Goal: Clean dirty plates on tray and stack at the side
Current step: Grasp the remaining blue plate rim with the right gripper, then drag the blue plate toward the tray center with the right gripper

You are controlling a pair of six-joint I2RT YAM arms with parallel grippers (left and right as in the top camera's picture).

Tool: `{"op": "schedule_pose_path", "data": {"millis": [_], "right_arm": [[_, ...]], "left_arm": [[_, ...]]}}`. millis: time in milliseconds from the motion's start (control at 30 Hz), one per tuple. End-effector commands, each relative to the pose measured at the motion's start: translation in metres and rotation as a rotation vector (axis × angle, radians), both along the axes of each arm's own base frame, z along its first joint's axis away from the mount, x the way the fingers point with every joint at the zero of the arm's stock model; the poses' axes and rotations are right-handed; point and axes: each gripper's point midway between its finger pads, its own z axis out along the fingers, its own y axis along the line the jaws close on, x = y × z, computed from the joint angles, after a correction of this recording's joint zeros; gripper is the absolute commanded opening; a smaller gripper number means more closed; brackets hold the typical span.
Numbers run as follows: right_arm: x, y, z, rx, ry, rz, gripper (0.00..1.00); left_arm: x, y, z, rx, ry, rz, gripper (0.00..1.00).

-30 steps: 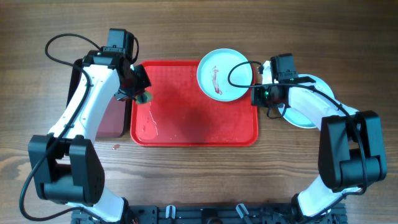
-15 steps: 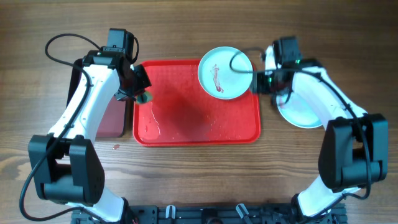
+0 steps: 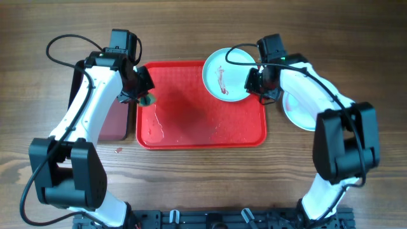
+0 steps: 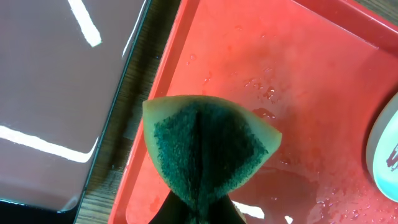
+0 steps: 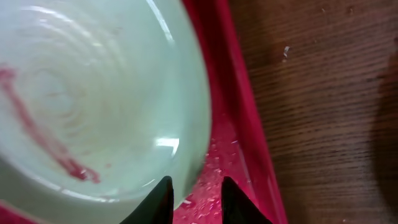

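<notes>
A pale turquoise plate [image 3: 227, 75] with a dark red smear sits on the back right corner of the red tray [image 3: 191, 124]. My right gripper [image 3: 257, 83] is open at the plate's right rim. In the right wrist view the rim of the plate [image 5: 93, 93] lies between the fingertips of the gripper [image 5: 196, 182], above the tray [image 5: 233, 149]. My left gripper [image 3: 142, 95] is shut on a yellow and green sponge [image 3: 149, 100] over the tray's left edge. The sponge [image 4: 208, 146] shows folded in the gripper [image 4: 199, 211]. More pale plates [image 3: 297, 113] lie right of the tray, partly hidden by my arm.
A dark maroon tray [image 3: 111, 121] lies just left of the red tray and also shows in the left wrist view [image 4: 56, 93]. Water drops and a small smear [image 3: 154, 130] lie on the red tray. A small red spot [image 3: 118, 151] is on the wooden table.
My right arm has swung left, from the tray's right edge to the turquoise plate's right rim. The red tray has shifted slightly right. The left arm has not moved.
</notes>
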Motion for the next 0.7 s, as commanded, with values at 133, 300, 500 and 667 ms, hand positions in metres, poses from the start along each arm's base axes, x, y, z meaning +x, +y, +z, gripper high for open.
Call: {"op": "schedule_pose_path", "data": {"millis": [133,300,500,667], "right_arm": [[-0.008,-0.015,-0.025,-0.076,0.056,-0.026,0.13],[-0.025,0.005,-0.026,0.009,0.114,0.099,0.04],[-0.055,0.048,-0.018,0.127,0.196,0.184,0.04],[-0.065,0.071,-0.015,0.167,0.209,0.230,0.11]], "left_arm": [[-0.002,-0.002,-0.001,-0.004,0.003,-0.021,0.04],[-0.002,-0.002,-0.001,-0.004,0.003,-0.021,0.04],[-0.002,-0.002,-0.001,-0.004,0.003,-0.021,0.04],[-0.002,-0.002,-0.001,-0.007,0.004,-0.022,0.04]]}}
